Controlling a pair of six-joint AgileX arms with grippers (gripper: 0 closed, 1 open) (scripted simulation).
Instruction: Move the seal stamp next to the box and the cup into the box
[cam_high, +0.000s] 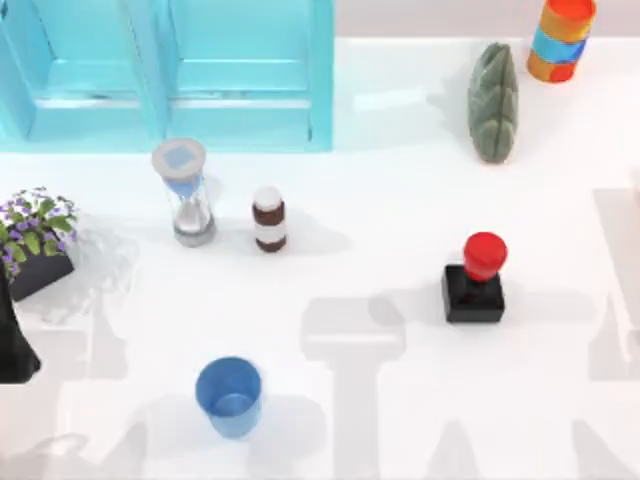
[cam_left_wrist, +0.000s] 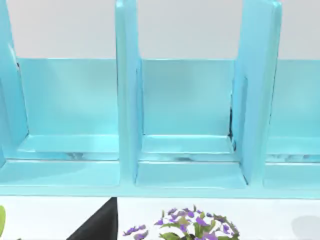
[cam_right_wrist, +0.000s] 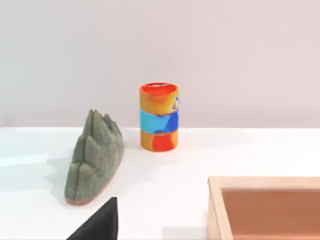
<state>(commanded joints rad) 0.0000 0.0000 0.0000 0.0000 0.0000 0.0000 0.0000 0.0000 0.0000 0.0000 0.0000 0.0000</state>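
The seal stamp (cam_high: 475, 278), a black square block with a red knob, stands upright right of the table's middle. The blue cup (cam_high: 230, 396) stands upright near the front edge, left of centre, mouth up. The box (cam_right_wrist: 265, 182) is an open tan box, and its far left corner shows in the right wrist view. A dark part of my left arm (cam_high: 12, 345) sits at the table's left edge, far from the cup. A dark tip of my left gripper (cam_left_wrist: 97, 224) faces the cyan shelf. A dark tip of my right gripper (cam_right_wrist: 97, 224) faces the back right corner.
A cyan shelf unit (cam_high: 165, 70) fills the back left. An hourglass (cam_high: 185, 192) and a brown bottle (cam_high: 269, 218) stand in front of it. A potted flower (cam_high: 35, 240) is at the left edge. A green rock (cam_high: 493, 100) and a striped cylinder (cam_high: 562, 38) stand at the back right.
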